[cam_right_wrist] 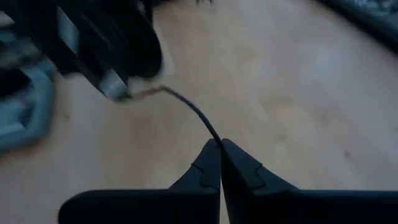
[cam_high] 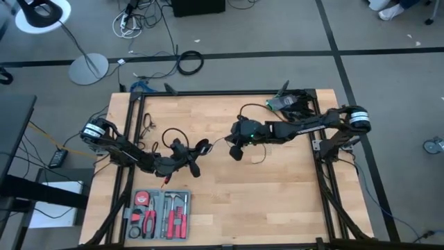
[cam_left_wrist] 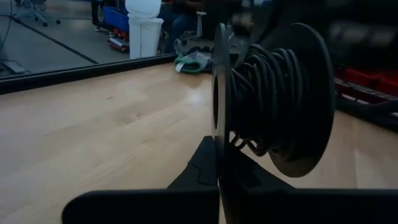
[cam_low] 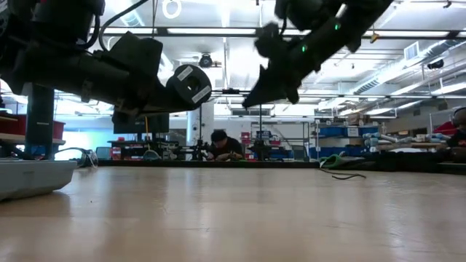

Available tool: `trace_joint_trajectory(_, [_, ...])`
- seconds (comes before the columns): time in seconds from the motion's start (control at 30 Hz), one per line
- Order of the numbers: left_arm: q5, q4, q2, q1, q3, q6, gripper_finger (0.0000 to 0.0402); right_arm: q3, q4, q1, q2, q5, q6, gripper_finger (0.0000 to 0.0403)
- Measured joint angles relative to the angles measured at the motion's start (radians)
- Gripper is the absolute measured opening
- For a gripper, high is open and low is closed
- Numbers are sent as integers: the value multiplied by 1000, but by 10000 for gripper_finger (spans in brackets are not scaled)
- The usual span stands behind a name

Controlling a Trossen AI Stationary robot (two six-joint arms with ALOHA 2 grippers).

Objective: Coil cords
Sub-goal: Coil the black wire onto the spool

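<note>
Black cord [cam_left_wrist: 261, 93] is wound in several turns on a dark spool [cam_left_wrist: 298, 99] with two round flanges, held up off the desk [cam_high: 277, 201] at the left gripper [cam_high: 186, 161]. In the left wrist view the spool stands on edge directly ahead of that gripper's fingers [cam_left_wrist: 205, 165], which are pressed together on the near flange's rim. In the low view the spool's round face [cam_low: 191, 84] hangs clear above the wooden surface.

From the spool a single free strand [cam_right_wrist: 186, 106] runs across to the right gripper [cam_high: 236, 150]. In the right wrist view the strand ends between that gripper's fingers [cam_right_wrist: 239, 168], which are closed on it (no gap shows between the tips). The strand hangs in the air between the two grippers, above the middle of the desk.

Seen from above, the left gripper is left of centre and the right gripper just right of it, the two near each other but apart. A grey tool tray [cam_high: 158, 214] with red-handled tools lies at the desk's near left edge. A green-and-black bundle [cam_high: 288, 103] sits at the far right corner. A short dark cord piece [cam_low: 348, 175] lies on the desk on the right of the low view. A seated person [cam_low: 222, 145] is visible in the room beyond.
</note>
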Motion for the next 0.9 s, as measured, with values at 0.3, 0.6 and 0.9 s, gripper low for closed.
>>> trace_joint_trajectory(0.3, [-37,-35,0,1,3,-24,0,144,-27,48,3,-5,-78,0])
trace_joint_trajectory(0.6, [-98,-376,0,1,149,-60,0,291,-85,88,126,-38,-106,0])
trace_joint_trajectory(0.9, [-185,-477,0,1,202,-107,0,304,-85,116,138,-39,-51,0])
